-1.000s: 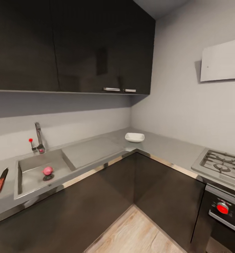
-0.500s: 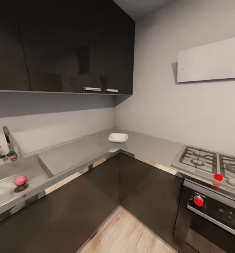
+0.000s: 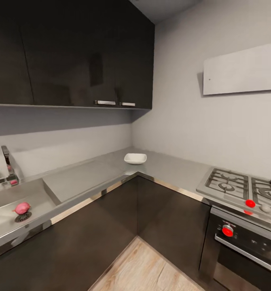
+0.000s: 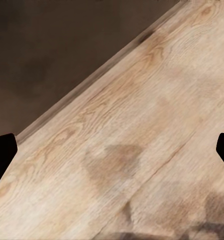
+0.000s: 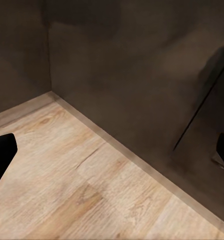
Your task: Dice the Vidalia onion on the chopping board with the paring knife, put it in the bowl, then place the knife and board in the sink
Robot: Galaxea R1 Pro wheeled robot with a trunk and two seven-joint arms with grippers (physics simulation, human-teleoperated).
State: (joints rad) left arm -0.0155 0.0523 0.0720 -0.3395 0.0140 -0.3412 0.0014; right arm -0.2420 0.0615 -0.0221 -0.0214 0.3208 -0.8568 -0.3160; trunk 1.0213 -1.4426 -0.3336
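Observation:
The pink-red Vidalia onion (image 3: 22,208) lies by the round drain in the steel sink (image 3: 6,220) at the head view's far left, below the chrome tap (image 3: 8,165) with its red knob. The white square bowl (image 3: 135,158) stands in the corner of the grey countertop (image 3: 91,173). The paring knife and the chopping board are out of view. My left gripper (image 4: 112,155) hangs open over the wooden floor, its dark fingertips far apart. My right gripper (image 5: 112,155) is open too, low near the floor and the dark cabinet fronts.
Dark base cabinets (image 3: 159,218) form an inner corner under the L-shaped counter. A gas hob (image 3: 240,188) and an oven with red knobs (image 3: 227,230) sit at the right. Dark wall cupboards (image 3: 70,52) hang above. Light wooden floor (image 3: 143,270) lies below.
The whole head view has swung to the right, so the camera moved: the sink slid to the left edge, the knife left the picture and more of the hob came in.

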